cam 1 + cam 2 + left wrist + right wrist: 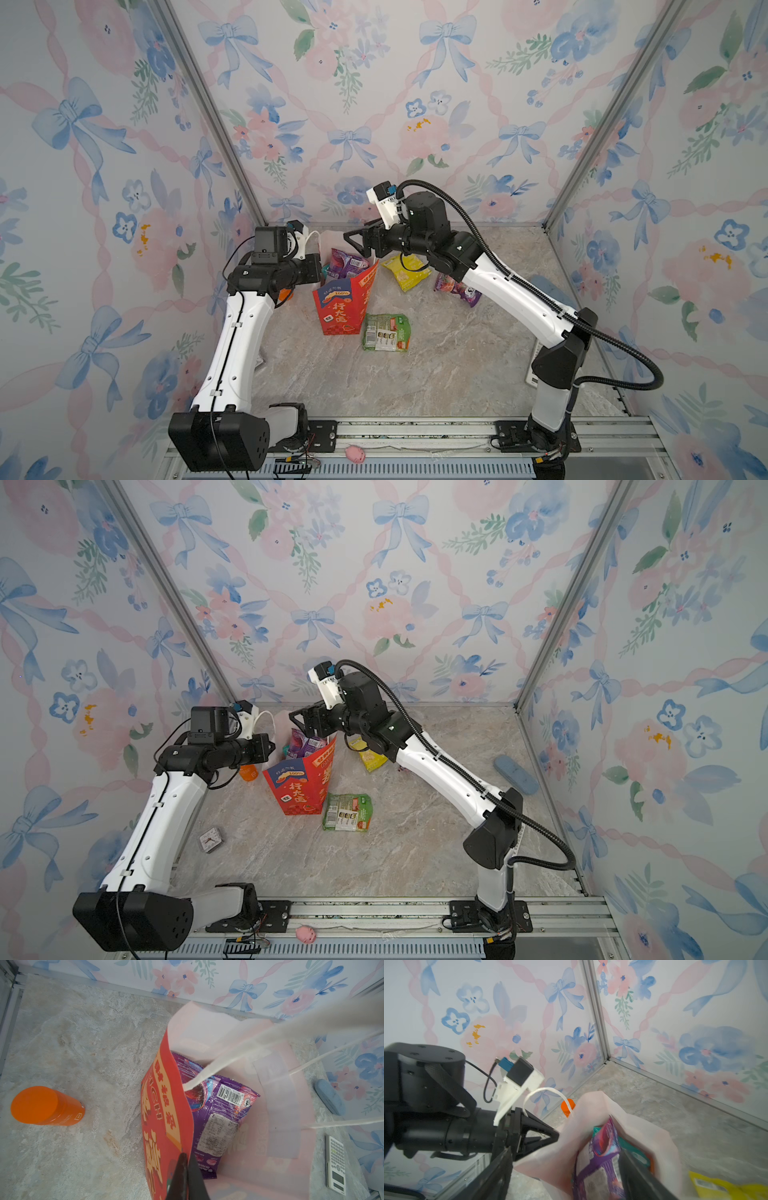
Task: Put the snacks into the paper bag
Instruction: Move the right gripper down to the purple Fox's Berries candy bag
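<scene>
A booth papered with pink flowers and blue bows surrounds a marble-look tabletop (436,374). At the far left a small clock (210,839) lies flat beside the left arm. Further in, an orange bottle (44,1106) stands upright, apart from the bag.

The left gripper (185,1156) is pinched tight on the rim of the paper bag (338,309), one finger outside the red wall and one inside. The bag stands upright left of centre, mouth open, and its white rope handles hang loose. A purple packet (218,1118) stands on edge inside it, with a teal packet (633,1151) behind.

The right gripper (355,247) hovers over the bag's mouth with its jaws spread wide, above the purple packet's top. No finger touches the packet.

In front of the bag, just beside its base, a green packet (386,332) lies flat. A yellow packet (407,270) lies to the bag's right, partly under the right arm. Another purple packet (459,291) shows beneath that arm.

Near the right wall lie a blue case (515,774) and a white calculator (336,1165).
</scene>
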Controlling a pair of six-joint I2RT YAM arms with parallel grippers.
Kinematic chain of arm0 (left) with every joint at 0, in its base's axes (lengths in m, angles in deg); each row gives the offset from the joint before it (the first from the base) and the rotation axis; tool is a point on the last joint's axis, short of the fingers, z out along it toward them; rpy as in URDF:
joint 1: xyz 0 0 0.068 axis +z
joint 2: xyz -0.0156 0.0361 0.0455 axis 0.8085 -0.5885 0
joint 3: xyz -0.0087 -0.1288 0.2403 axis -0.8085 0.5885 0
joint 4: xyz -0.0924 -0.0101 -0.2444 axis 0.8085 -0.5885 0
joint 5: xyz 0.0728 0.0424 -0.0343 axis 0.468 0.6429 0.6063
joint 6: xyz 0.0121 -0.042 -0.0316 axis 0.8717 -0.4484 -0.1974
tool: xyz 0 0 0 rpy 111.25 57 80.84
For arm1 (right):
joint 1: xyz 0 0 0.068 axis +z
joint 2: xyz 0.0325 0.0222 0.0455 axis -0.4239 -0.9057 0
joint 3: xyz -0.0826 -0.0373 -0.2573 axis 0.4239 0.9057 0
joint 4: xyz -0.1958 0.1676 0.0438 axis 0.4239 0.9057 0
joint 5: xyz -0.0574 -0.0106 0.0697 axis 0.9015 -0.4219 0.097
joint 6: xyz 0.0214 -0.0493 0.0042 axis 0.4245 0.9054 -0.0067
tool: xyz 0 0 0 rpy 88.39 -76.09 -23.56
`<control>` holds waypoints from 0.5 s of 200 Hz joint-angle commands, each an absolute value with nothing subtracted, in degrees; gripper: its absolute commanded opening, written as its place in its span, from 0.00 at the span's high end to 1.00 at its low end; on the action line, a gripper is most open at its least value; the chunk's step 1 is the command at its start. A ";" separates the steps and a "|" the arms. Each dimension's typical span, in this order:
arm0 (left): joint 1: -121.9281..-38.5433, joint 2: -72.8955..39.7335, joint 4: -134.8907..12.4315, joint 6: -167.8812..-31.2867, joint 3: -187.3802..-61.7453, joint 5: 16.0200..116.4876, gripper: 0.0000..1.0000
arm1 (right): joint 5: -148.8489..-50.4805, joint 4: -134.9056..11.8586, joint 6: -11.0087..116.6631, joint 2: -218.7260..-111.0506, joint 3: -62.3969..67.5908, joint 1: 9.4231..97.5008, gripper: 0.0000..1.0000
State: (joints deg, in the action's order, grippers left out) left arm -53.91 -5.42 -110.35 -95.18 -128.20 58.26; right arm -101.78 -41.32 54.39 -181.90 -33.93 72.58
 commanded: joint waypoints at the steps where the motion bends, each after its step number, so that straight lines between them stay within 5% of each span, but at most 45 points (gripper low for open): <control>1: -53.53 -3.92 -110.12 -94.67 -128.32 57.52 1.00 | -93.37 -41.00 57.29 -172.74 -25.38 69.61 0.16; 100: -53.58 -4.28 -110.18 -95.02 -129.08 57.79 1.00 | -84.68 -41.01 38.69 -148.05 20.46 49.03 0.04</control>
State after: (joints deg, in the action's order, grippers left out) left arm -53.91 -5.35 -110.35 -95.18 -128.20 58.26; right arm -86.08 -42.89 45.93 -149.95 12.74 53.15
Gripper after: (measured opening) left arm 0.048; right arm 0.951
